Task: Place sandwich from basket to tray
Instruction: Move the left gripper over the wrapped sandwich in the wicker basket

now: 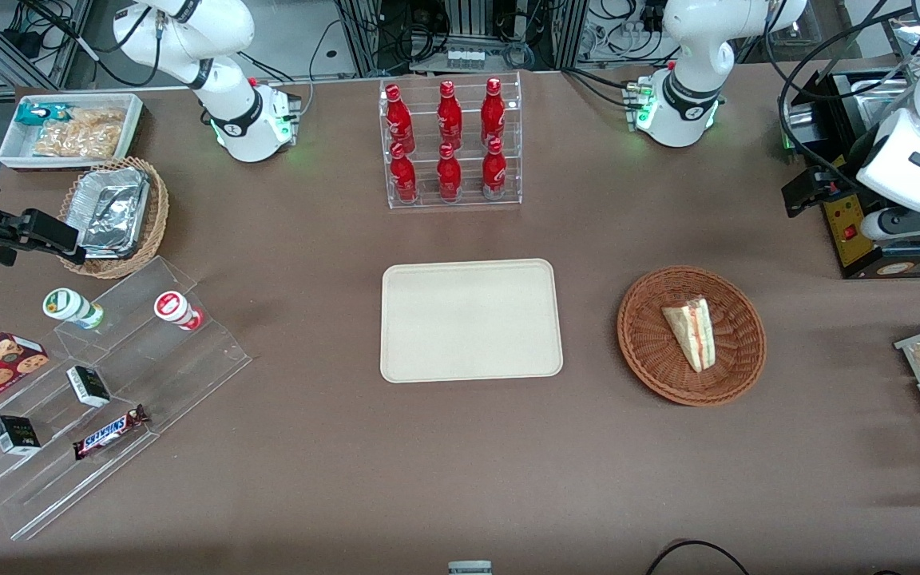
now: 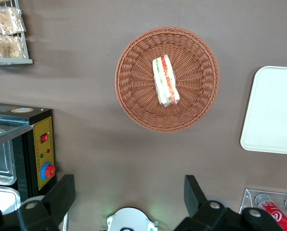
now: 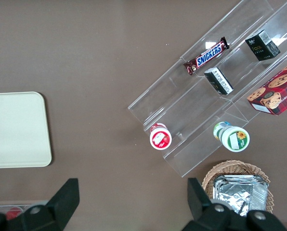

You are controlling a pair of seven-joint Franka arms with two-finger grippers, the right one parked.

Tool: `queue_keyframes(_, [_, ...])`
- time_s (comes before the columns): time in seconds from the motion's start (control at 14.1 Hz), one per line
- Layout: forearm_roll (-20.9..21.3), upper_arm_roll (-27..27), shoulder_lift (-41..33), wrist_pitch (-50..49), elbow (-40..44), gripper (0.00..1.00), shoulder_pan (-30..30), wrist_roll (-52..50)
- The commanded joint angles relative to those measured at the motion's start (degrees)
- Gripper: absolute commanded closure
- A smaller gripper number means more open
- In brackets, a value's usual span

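The sandwich (image 1: 691, 333) lay in the basket (image 1: 648, 361), toward the working arm's end of the tabletop (image 1: 308, 479), with the tray (image 1: 472, 319) beside the basket and apart from it. The gripper (image 2: 129, 202) hung high above, fingers spread wide and holding nothing.

I judged the soft bread could crush or split at the filling stripe under a hard pinch, and the wedge's sloped faces might slip out. The woven wicker looked ridged and shallow; a finger could catch its weave. The tray looked smooth, matte, low-rimmed.
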Motion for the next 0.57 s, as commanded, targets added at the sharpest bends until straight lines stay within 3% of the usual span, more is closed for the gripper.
queue_keyframes(0.0, [-0.6, -0.8, 1.3, -1.8, 2.6, 0.0, 1.2, -0.2])
queue_keyframes(0.5, [1.4, -0.7, 2.9, -1.0, -0.5, 0.0, 1.3, -4.5])
